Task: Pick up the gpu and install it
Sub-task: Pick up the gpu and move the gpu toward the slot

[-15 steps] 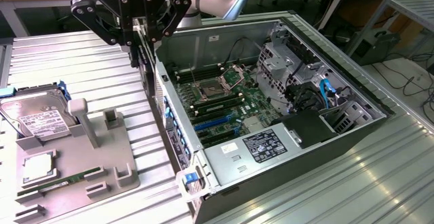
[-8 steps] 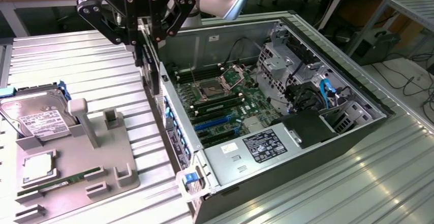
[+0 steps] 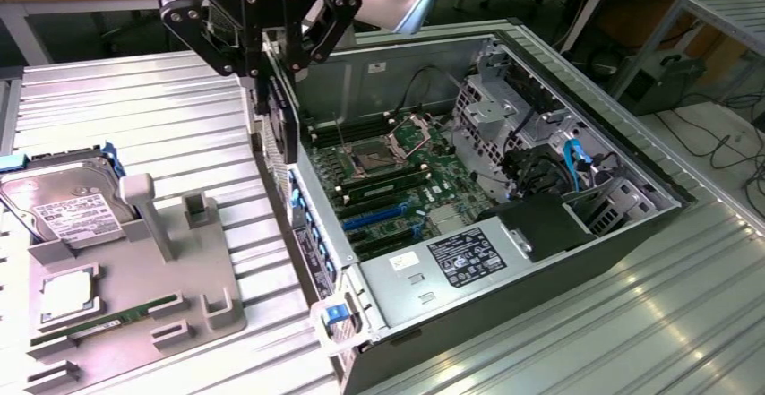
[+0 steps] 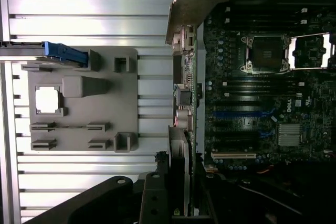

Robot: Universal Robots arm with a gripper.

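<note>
Card: I have the gpu [image 3: 281, 117] hanging on edge in the air. It is over the side wall of the open computer case [image 3: 395, 59] on the exterior view's left, short of the motherboard [image 3: 395, 167].
Hand: the hand [image 3: 275, 59] is clamped on the card's upper edge.
Slots: the blue slots [image 3: 380, 216] lie down inside the case, apart from the card.
Tray: the gray tray [image 3: 179, 296] and hard drive [image 3: 66, 202] sit beside the case on the surface [image 3: 156, 99].
Risk: by my reading, the card's lower edge could catch the case wall. It could also tilt in the grip and miss its slot.
</note>
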